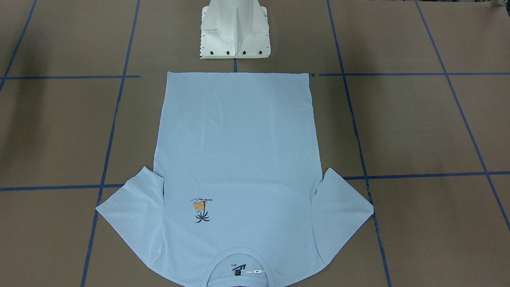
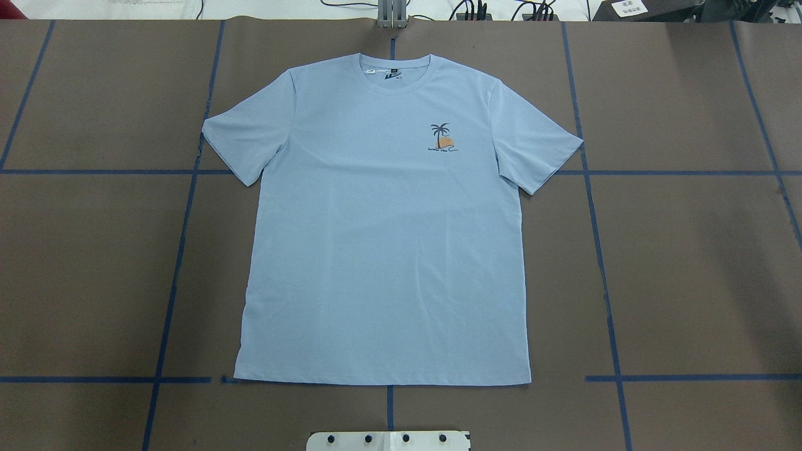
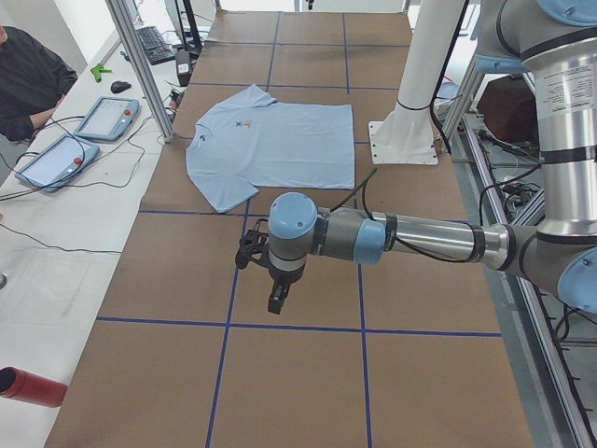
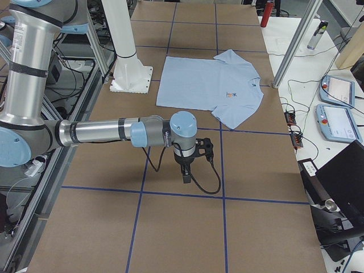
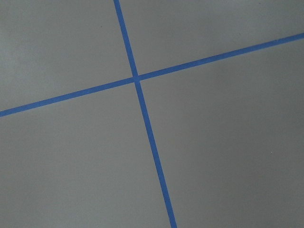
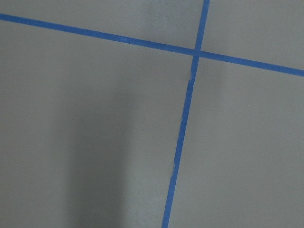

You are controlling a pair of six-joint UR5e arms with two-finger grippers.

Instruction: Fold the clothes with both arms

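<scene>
The light blue T-shirt (image 2: pixel 382 225) lies flat and spread out on the brown table, front up, with its palm-tree print (image 2: pixel 442 138) showing and its collar (image 2: pixel 395 66) at the far edge. It also shows in the front-facing view (image 1: pixel 239 171). Both sleeves are spread out to the sides. My left gripper (image 3: pixel 278 301) hangs above bare table, well away from the shirt, and shows only in the exterior left view. My right gripper (image 4: pixel 186 173) hangs the same way at the other end and shows only in the exterior right view. I cannot tell whether either is open or shut.
Blue tape lines (image 2: pixel 601 250) grid the table. The white pedestal base (image 1: pixel 235 32) stands just behind the shirt's hem. Both wrist views show only brown table with tape crossings (image 5: pixel 136 78). Tablets (image 3: pixel 107 117) and cables lie on the side bench, where an operator (image 3: pixel 28 79) stands.
</scene>
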